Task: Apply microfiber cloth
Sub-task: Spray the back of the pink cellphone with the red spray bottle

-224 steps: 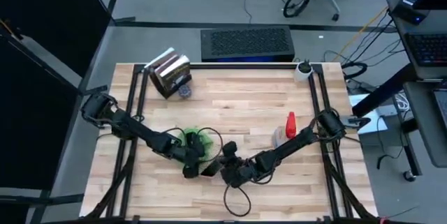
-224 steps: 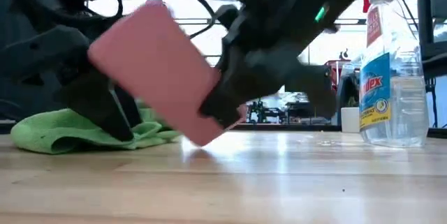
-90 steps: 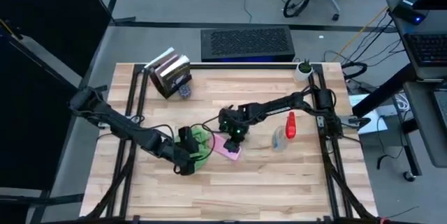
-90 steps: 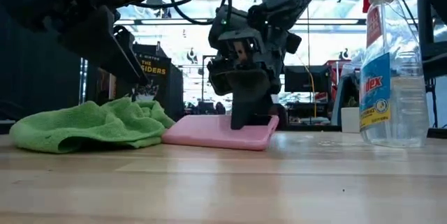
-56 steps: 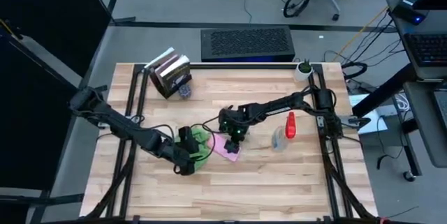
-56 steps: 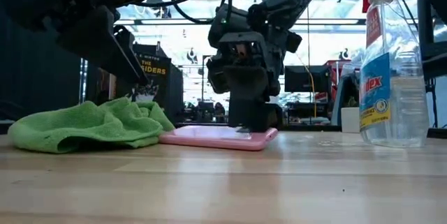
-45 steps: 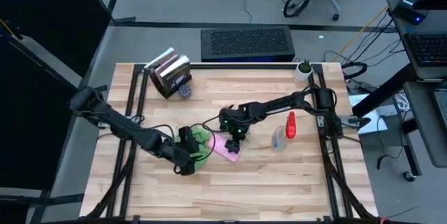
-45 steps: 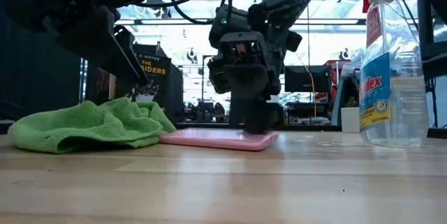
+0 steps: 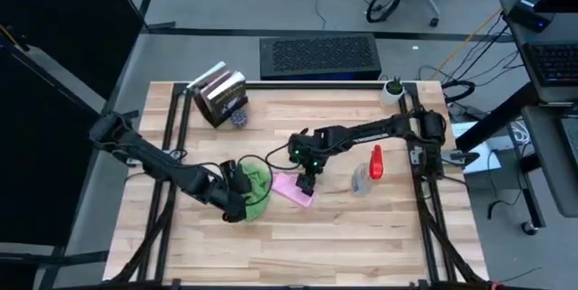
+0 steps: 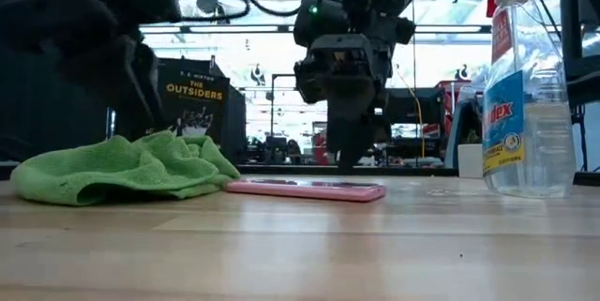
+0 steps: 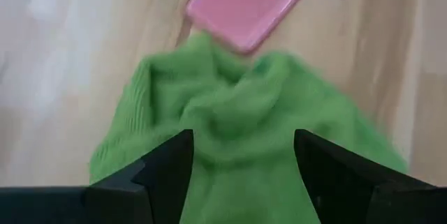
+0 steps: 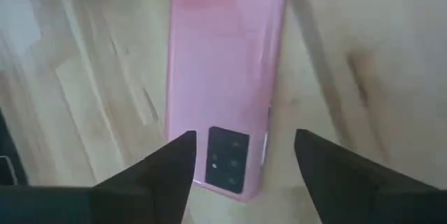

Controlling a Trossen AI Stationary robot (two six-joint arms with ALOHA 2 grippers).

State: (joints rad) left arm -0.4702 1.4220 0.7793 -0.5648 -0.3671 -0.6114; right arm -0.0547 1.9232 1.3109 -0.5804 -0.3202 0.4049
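Observation:
The green microfiber cloth [image 9: 256, 187] [image 10: 122, 172] lies bunched on the wooden table [image 9: 361, 236]. Its right edge is against a pink phone [image 9: 296, 191] [image 10: 305, 188]. The phone lies flat, back up, and its camera block [image 12: 227, 158] shows. My left gripper [image 9: 235, 192] [image 11: 241, 175] hangs open just above the cloth [image 11: 237, 112]. My right gripper [image 9: 307, 178] [image 10: 352, 146] [image 12: 244, 175] stands open above the phone's right end, clear of it, with its fingers pointing down.
A clear spray bottle with a red trigger [image 9: 366, 171] [image 10: 525, 85] stands to the right of the phone. A stack of books [image 9: 219, 96] sits at the far left and a small white cup [image 9: 391, 89] at the far right corner. Bare wood lies along the near edge.
My right gripper has opened, let go of the phone's right end and risen straight up. The phone has settled flat on the table beside the cloth. My left gripper has shifted a little over the cloth and stays open.

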